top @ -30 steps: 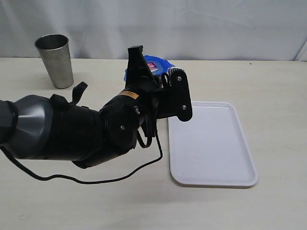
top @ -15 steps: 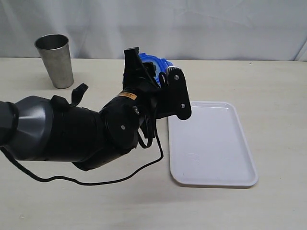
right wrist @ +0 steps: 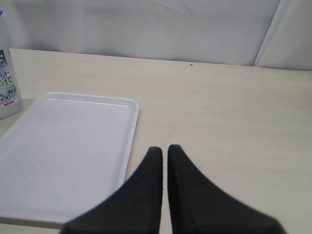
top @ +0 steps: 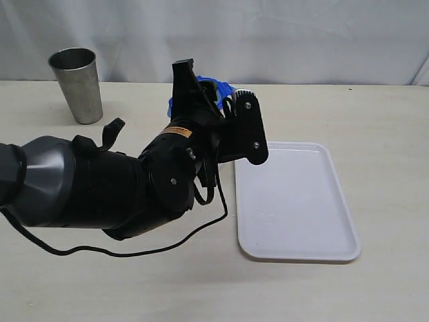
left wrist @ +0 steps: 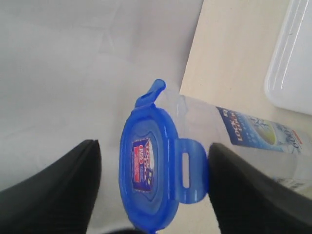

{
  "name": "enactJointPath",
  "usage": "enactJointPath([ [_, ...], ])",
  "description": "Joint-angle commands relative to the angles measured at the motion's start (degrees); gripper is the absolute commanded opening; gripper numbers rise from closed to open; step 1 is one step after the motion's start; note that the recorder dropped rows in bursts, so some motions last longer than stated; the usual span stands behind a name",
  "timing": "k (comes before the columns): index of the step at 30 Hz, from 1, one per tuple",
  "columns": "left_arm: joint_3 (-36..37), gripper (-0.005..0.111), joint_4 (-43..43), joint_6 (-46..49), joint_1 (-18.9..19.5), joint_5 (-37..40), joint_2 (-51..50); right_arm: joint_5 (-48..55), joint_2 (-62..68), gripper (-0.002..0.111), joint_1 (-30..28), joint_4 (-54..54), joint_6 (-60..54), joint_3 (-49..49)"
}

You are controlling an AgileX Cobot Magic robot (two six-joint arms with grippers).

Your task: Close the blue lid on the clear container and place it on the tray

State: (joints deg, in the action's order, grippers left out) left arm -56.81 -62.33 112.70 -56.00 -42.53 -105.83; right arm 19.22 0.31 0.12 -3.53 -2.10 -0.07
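Note:
The blue lid (left wrist: pixel 146 170) sits on top of the clear container (left wrist: pixel 253 136), with two of its flaps sticking outward. My left gripper (left wrist: pixel 152 156) is open and straddles the lid. One finger (left wrist: pixel 243 195) touches a raised flap, while the other stands apart from the lid. In the exterior view the left arm hides most of the container, and only part of the lid (top: pixel 214 87) shows between the fingers. The white tray (top: pixel 295 201) lies flat just right of the container. My right gripper (right wrist: pixel 165 148) is shut and empty over bare table beside the tray (right wrist: pixel 63 146).
A tapered steel cup (top: pixel 77 84) stands at the back left of the table. A black cable (top: pixel 167 248) loops under the left arm. A white curtain closes off the back edge of the table.
My left gripper has shifted slightly up and left around the lid, and the lid's sticker no longer shows in the exterior view. Tray and cup have not moved.

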Motion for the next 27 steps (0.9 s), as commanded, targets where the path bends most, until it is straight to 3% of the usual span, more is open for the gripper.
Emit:
enactJointPath([
  [1,0.1,0.045,0.8,-0.4,0.0,0.4,0.2,0.2,-0.3,0.004,0.0,0.1,0.0,0.1],
  [7,0.1,0.013,0.8,-0.4,0.0,1.9,0.2,0.2,-0.3,0.004,0.0,0.1,0.0,0.1],
  [11,0.1,0.000,1.5,-0.3,0.0,1.9,0.2,0.2,-0.3,0.004,0.0,0.1,0.0,0.1],
  [20,0.1,0.000,2.3,0.3,0.0,1.1,0.2,0.2,-0.3,0.004,0.0,0.1,0.0,0.1],
  [27,0.1,0.000,-0.3,0.1,-0.3,-7.3,1.7,0.2,-0.3,0.004,0.0,0.1,0.0,0.1],
])
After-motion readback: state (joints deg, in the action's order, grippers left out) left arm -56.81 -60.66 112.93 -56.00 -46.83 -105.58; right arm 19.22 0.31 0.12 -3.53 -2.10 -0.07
